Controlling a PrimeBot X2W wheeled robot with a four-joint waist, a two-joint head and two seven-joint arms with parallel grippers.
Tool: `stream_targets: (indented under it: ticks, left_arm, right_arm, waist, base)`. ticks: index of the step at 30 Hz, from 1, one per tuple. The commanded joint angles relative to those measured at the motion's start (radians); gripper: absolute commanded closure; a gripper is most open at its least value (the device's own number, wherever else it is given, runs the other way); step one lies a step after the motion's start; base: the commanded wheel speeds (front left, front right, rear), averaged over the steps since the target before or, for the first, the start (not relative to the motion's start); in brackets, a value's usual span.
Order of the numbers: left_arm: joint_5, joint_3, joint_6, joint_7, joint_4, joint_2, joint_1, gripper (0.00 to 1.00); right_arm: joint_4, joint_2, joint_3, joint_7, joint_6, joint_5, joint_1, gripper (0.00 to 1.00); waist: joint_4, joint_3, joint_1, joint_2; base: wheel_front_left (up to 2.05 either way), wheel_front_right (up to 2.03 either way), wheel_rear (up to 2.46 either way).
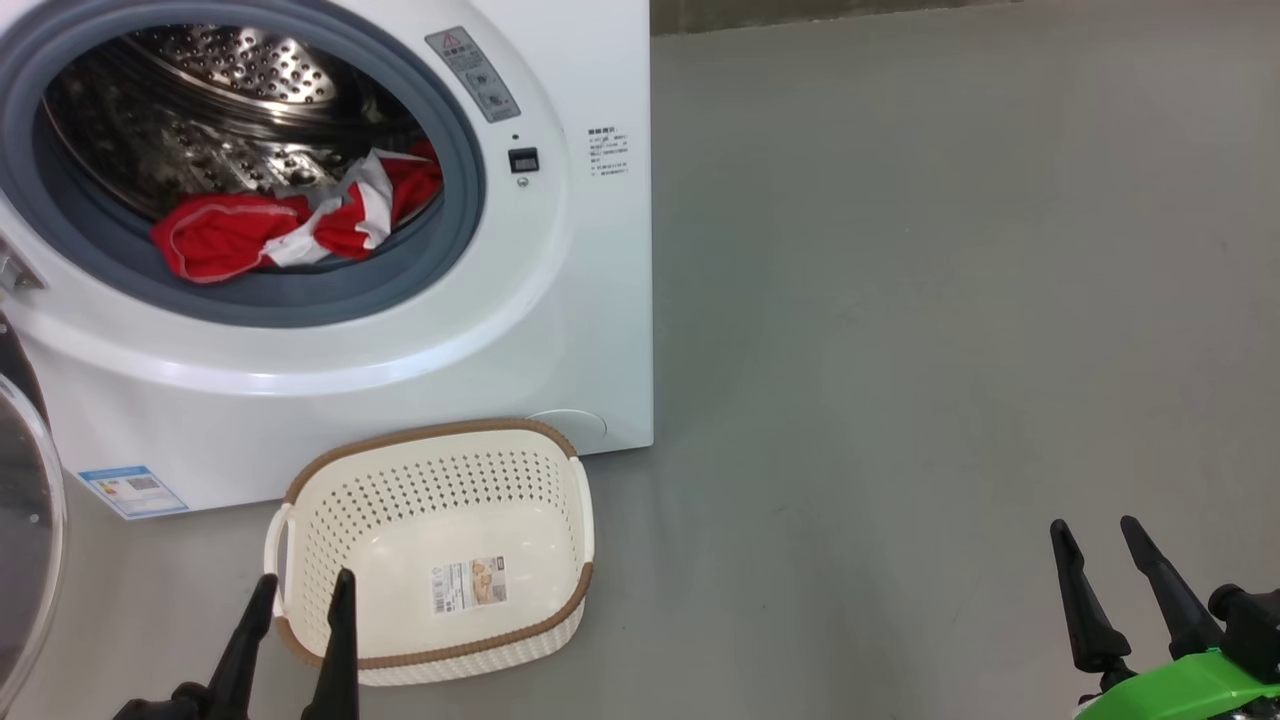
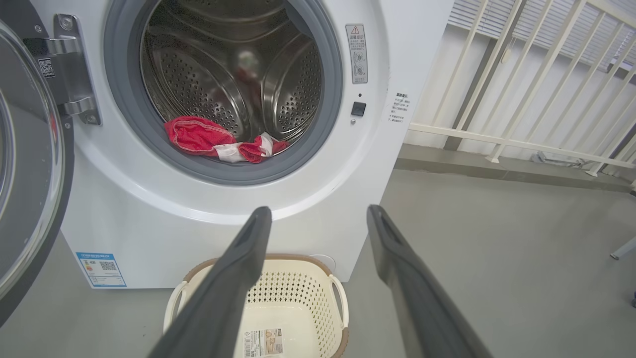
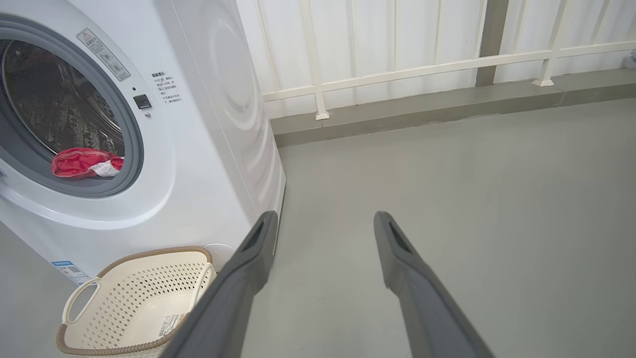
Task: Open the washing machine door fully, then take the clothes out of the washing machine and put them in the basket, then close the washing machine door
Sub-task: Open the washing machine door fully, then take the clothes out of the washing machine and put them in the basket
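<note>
The white washing machine [image 1: 560, 300] stands at the left with its door [image 1: 25, 520] swung wide open at the far left edge. Red and white clothes [image 1: 290, 225] lie at the front of the steel drum, also seen as clothes [image 2: 218, 141] and clothes [image 3: 84, 162]. The cream basket [image 1: 330, 500] sits on the floor before the machine, holding nothing but its paper label. My left gripper [image 1: 305, 590] is open, low, at the basket's near left corner. My right gripper [image 1: 1095, 535] is open over bare floor far to the right.
Grey floor [image 1: 950, 300] stretches to the right of the machine. A white railing [image 3: 422, 69] on a low kerb runs behind. The open door's hinge [image 2: 69, 74] and the door [image 2: 30, 164] stand out to the left of the opening.
</note>
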Motion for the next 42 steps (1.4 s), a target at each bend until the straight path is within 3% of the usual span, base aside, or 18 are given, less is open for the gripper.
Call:
stream_targets:
  ticks: [1, 21, 42]
  left_arm:
    - [0.007, 0.034, -0.006, -0.005, -0.027, 0.013, -0.022, 0.00]
    - [0.012, 0.053, -0.006, -0.005, -0.023, -0.001, -0.040, 0.00]
    - [0.006, 0.054, -0.006, -0.005, -0.018, -0.004, -0.074, 0.00]
  right_arm:
    - [-0.028, -0.019, 0.013, -0.009, 0.007, -0.015, -0.017, 0.00]
    - [-0.030, -0.017, 0.029, -0.009, 0.007, -0.020, -0.032, 0.00]
    - [-0.030, -0.014, 0.039, -0.009, 0.007, -0.017, -0.050, 0.00]
  waist:
    - [0.001, 0.003, 0.0000, -0.0001]
    - [0.018, 0.011, 0.0000, -0.0001]
    - [0.024, 0.035, 0.0000, -0.0001]
  base:
    - [0.00, 0.00, 0.00]
    - [0.02, -0.02, 0.00]
    - [0.74, -0.74, 0.00]
